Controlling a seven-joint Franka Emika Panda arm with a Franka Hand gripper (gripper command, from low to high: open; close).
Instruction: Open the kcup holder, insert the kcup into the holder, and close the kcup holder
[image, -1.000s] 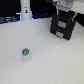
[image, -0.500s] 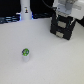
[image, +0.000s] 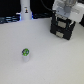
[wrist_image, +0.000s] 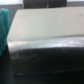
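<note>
Fingers (image: 64, 19) blurred, partly hiding kcup holder (image: 62, 31)

Glossy black kcup holder (image: 63, 27); smooth matt white table (image: 50, 60).

The kcup (image: 25, 53) is white with a green top. The kcup holder (image: 63, 29) is black, its handles lighter grey. The table (image: 45, 60) around it is white.

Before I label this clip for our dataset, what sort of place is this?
Probably a robot lab tabletop rather than a kitchen: a bare white table, the arm's gripper over a black kcup holder, a lone kcup, and a white robot arm column at the back.
</note>
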